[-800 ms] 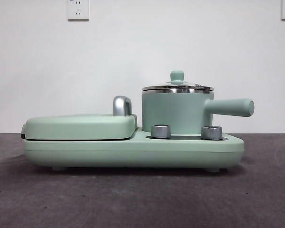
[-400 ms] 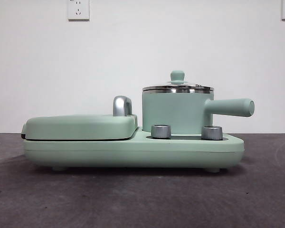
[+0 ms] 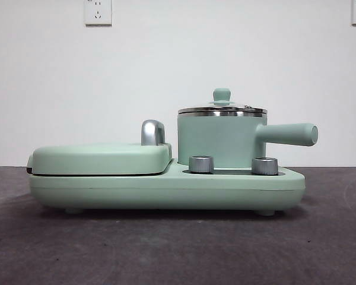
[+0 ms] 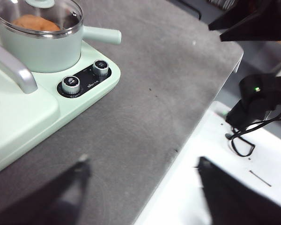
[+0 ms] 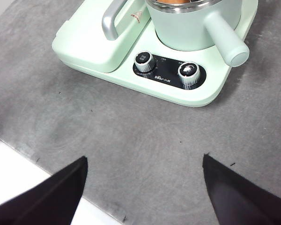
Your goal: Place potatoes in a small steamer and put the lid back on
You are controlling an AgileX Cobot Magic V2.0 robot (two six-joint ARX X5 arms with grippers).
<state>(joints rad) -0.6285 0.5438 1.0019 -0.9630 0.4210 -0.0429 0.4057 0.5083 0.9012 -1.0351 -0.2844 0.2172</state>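
1. white wall behind with two wall sockets (image 3: 98,12) up high, dark grey table (image 3: 178,249) in front; a mint-green cooker base (image 3: 166,187) sits on it.
2. small steamer (image 3: 221,141) stands upright on the right part of the base, side handle (image 3: 288,134) pointing right in the front view.
3. lid (image 3: 222,110) sits flat on the steamer's steel rim, mint-green knob (image 3: 221,95) on top.
4. potato (image 4: 36,23) is inside the steamer, seen orange-brown through the glass in the left wrist view; only a sliver of it shows in the right wrist view.
5. flat griddle cover (image 3: 101,158) lies closed on the left part of the base, chrome handle (image 3: 152,132) just beside the steamer.
6. two silver dials (image 3: 201,164) on the base's black panel, in front of the steamer.
7. left gripper (image 4: 140,187) is up over the table edge, well apart from the cooker, jaws spread wide, nothing between them.
8. right gripper (image 5: 143,187) is above bare table in front of the dials, jaws spread wide too, gripping nothing.
9. neither arm shows in the front view.
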